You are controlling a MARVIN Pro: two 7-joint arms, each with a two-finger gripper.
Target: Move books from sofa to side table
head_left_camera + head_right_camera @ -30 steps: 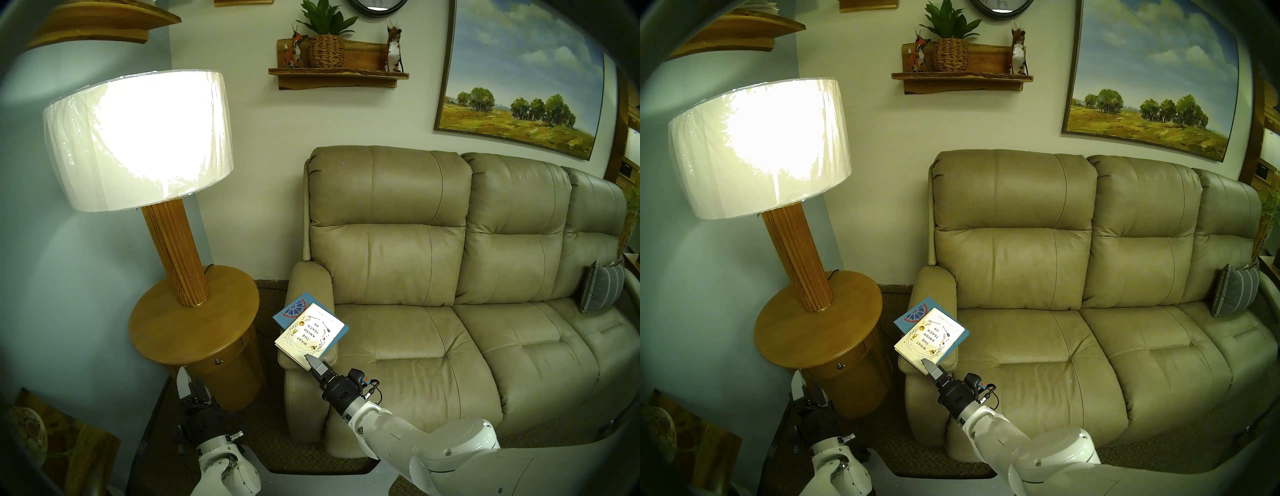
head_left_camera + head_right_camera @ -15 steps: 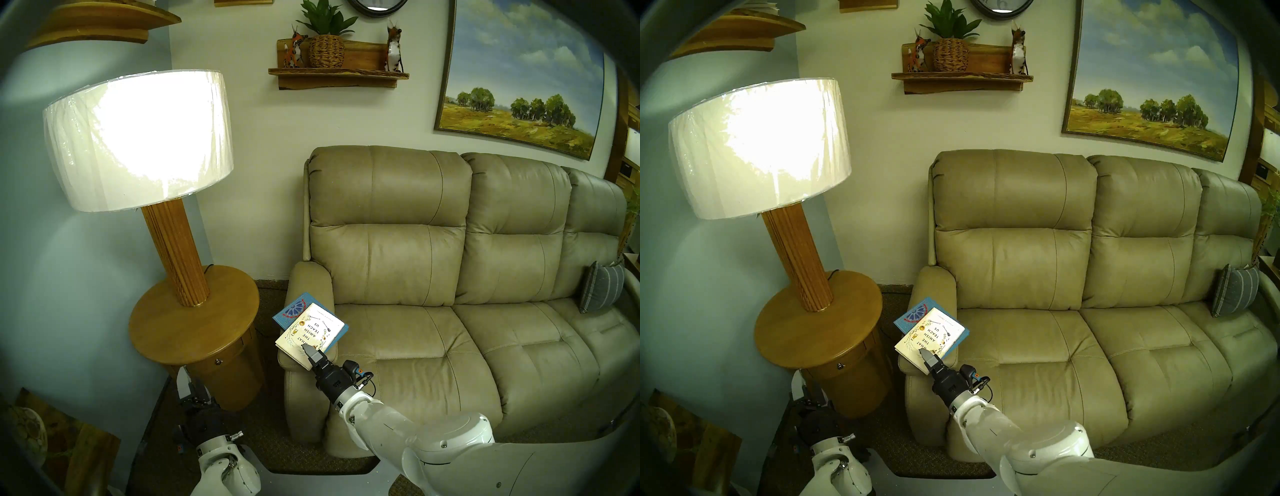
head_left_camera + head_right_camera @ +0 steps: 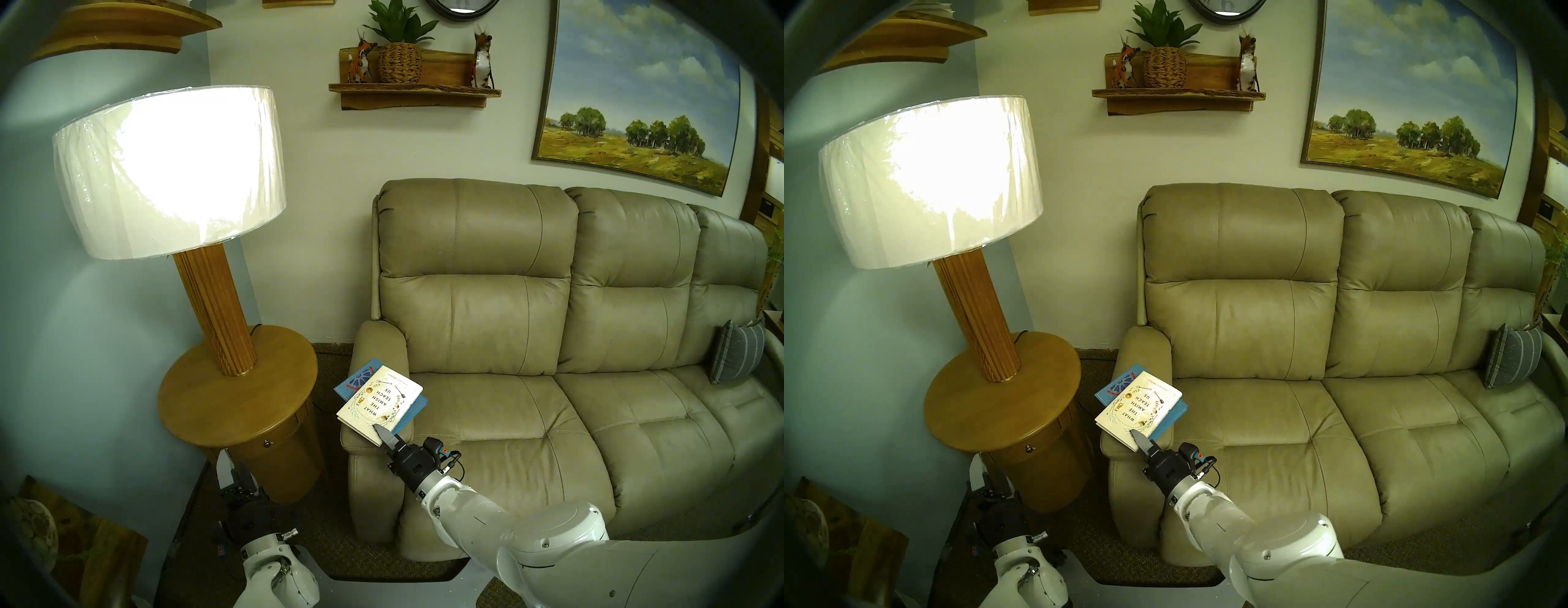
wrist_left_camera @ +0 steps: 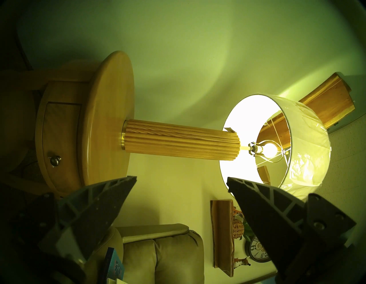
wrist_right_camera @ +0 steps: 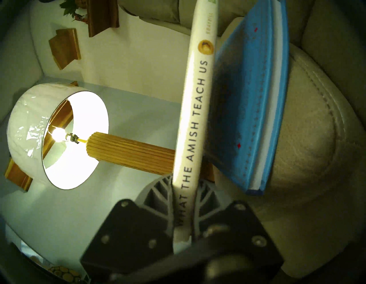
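The white book (image 3: 379,403) was clamped at its near corner by the right claw (image 3: 380,432), lifted slightly off the blue book (image 3: 358,379) on the sofa (image 3: 509,339) armrest (the blue cover mostly hidden). The left claw (image 4: 181,184) was held apart near the side table (image 3: 199,395).

Right claw (image 3: 380,429) clamped, left claw (image 4: 181,183) agape

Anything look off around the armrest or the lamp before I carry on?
The blue book lies askew on the sofa armrest, corners overhanging both sides. The white book, clamped in the right gripper, sits crooked over it. The lamp shade still wears its plastic wrap. No damage visible.
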